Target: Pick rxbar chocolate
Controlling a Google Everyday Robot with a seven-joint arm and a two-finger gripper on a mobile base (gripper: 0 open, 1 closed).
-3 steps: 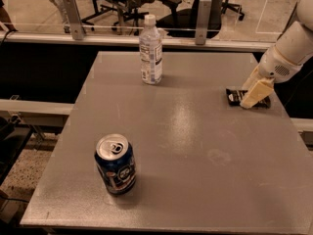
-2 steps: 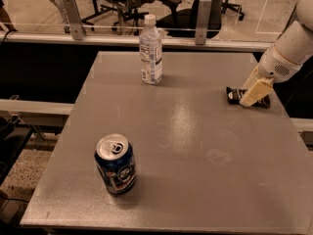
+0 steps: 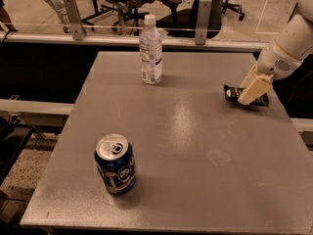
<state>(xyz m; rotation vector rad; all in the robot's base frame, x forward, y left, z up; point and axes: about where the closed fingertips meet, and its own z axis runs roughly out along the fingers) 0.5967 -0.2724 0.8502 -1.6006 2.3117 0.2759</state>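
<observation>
The rxbar chocolate (image 3: 231, 93) is a flat black bar held just above the grey table (image 3: 186, 146) near its right edge. My gripper (image 3: 252, 90) comes in from the upper right on a white arm and is closed around the middle of the bar, gripping it. The gripper hides the bar's centre; both ends of the bar show either side of it. The bar is lifted slightly off the table.
A blue soda can (image 3: 115, 164) stands at the front left of the table. A clear water bottle (image 3: 150, 51) stands at the back centre. A glass barrier with metal posts (image 3: 203, 14) runs behind the table, with office chairs beyond.
</observation>
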